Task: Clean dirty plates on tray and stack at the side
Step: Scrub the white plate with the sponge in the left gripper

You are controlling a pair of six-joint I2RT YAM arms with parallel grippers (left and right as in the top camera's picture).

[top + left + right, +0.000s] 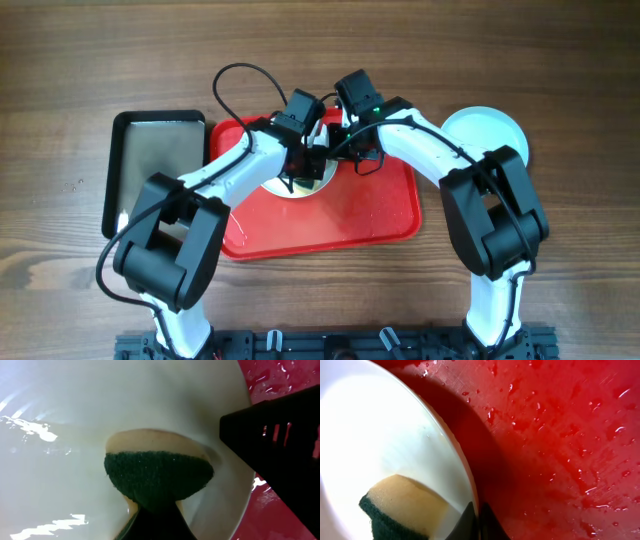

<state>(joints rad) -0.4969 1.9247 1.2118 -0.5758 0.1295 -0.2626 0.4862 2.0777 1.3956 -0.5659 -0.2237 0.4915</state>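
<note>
Right now you are scrubbing: the left gripper is pinching a sponge and pressing its soft beige face against the white plate. That plate is sitting on the red tray, in its left half, toward the edge away from the robot's base. The right gripper is nipping the plate's rim between tips pressed close together, steadying it.

The plate's face is looking glossy and wet with no obvious soiling, so I am judging this wipe to be nearly done. The next move is calling for lifting the sponge clear. The right gripper would then be carrying the slippery plate, kept level, to the pale plate lying on the table just right of the tray.

From overhead you are working half blind, since both arms are covering the plate. I cannot tell whether the side pile is holding one plate or two, and no further plate is showing clearly anywhere.
</note>
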